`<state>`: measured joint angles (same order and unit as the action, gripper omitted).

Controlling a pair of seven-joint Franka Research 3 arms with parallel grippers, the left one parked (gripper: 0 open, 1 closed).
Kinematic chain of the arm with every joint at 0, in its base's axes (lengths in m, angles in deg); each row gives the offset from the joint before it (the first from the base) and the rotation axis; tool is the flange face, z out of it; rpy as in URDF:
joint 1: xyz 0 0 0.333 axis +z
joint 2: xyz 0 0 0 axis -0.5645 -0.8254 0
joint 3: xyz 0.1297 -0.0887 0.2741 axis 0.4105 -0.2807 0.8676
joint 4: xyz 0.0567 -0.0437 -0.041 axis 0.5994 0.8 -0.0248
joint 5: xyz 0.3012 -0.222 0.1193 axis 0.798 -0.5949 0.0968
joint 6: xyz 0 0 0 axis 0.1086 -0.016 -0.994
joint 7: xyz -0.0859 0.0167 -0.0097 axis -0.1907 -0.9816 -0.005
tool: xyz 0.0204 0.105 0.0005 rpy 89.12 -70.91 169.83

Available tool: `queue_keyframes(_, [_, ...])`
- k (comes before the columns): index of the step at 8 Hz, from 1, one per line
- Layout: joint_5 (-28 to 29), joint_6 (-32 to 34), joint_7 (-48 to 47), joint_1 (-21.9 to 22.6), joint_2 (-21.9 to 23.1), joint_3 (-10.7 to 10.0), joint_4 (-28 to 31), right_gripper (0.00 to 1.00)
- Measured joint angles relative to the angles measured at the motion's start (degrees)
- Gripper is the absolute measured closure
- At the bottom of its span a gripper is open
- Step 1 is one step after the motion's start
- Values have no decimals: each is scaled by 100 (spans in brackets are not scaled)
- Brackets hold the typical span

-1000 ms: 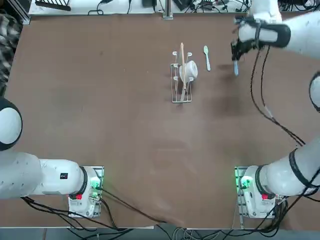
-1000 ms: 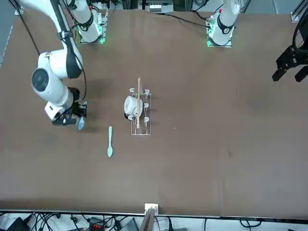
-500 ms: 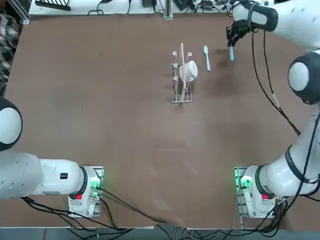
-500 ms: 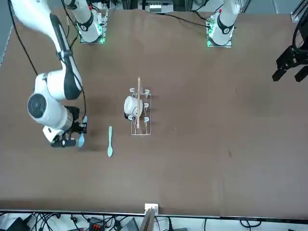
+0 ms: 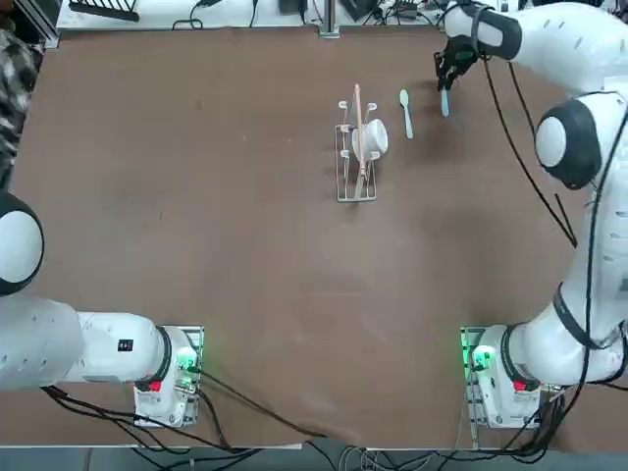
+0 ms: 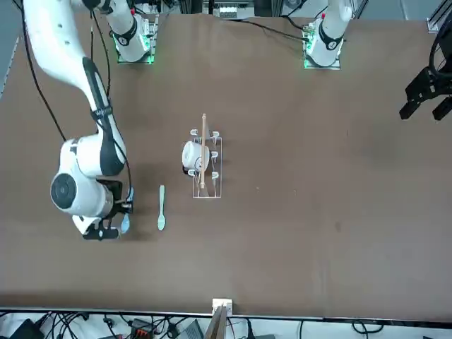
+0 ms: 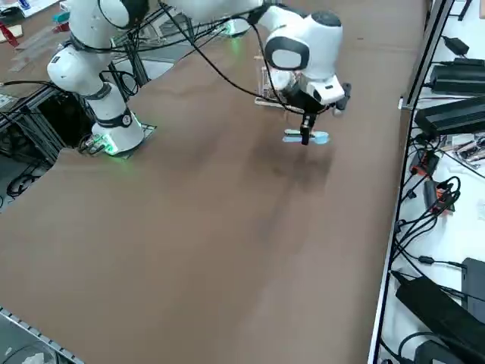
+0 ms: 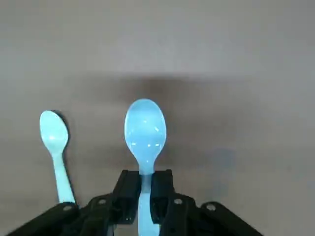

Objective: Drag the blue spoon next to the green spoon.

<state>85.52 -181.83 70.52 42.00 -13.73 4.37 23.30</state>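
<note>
"How far along is it?"

"Well on, I'd judge. The right gripper (image 8: pixel 146 176) has the blue spoon (image 8: pixel 145 130) pinched by its handle, one finger closed on each side, bowl reaching out past the tips. The green spoon (image 8: pixel 54 135) lies on the table (image 6: pixel 282 261), untouched."

"And where are the two in the frame?"

"In the top view, both are in the upper right: the blue one near the green one, a bit further to the right, with a gap between them. The front view puts the pair left of centre, blue on the left. They point roughly the same way."

"So what's left?"

"Perhaps closing that gap a little, then setting the spoon down and letting go. The wire rack (image 5: pixel 356 200) with its white cup (image 5: pixel 377 135) stands beyond the green spoon, out of the way of that move, I think."

"What can't you make out?"

"Whether the blue spoon touches the table. Its shadow looks set apart from it, so I'd guess it's held a little above, but I can't be sure. From overhead the gripper hides the bowl. In the right side view the fingers and the blue spoon overlap the green one, and the arm covers much of the rack."
</note>
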Motion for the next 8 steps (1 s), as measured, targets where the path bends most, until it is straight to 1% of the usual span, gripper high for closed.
queue_keyframes(3, [2, -5, -101, 147, -345, 44, -160, 83])
queue_keyframes(5, [2, -7, -339, 250, -461, 47, -162, 83])
queue_keyframes(7, [2, -32, -385, 273, -547, 45, -162, 83])
queue_keyframes(8, [1, -107, -386, 273, -578, 44, -162, 81])
